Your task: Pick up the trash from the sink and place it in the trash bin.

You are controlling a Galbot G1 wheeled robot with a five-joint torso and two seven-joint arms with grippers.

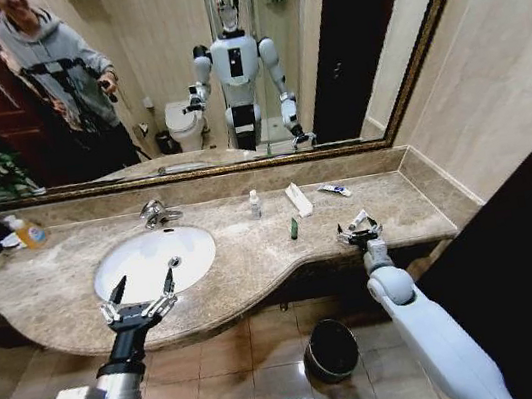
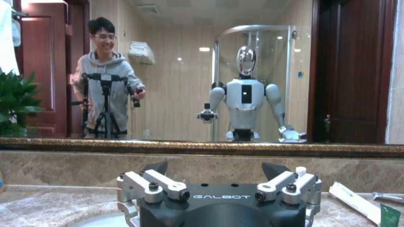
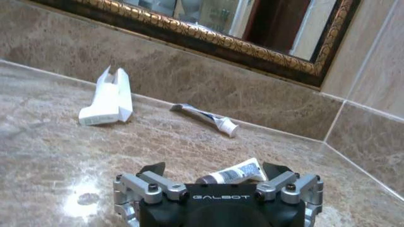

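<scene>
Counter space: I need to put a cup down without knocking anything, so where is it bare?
Bare marble lies between the sink and the green stick, and along the front edge there. It is crowded right of the faucet: tiny white bottle, flat white packet, blue-and-white tube, right gripper.

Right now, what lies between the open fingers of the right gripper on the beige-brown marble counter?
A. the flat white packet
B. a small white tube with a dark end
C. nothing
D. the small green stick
B: in the right wrist view the small white tube lies between the right gripper's open fingers; the flat white packet lies farther back.
</scene>
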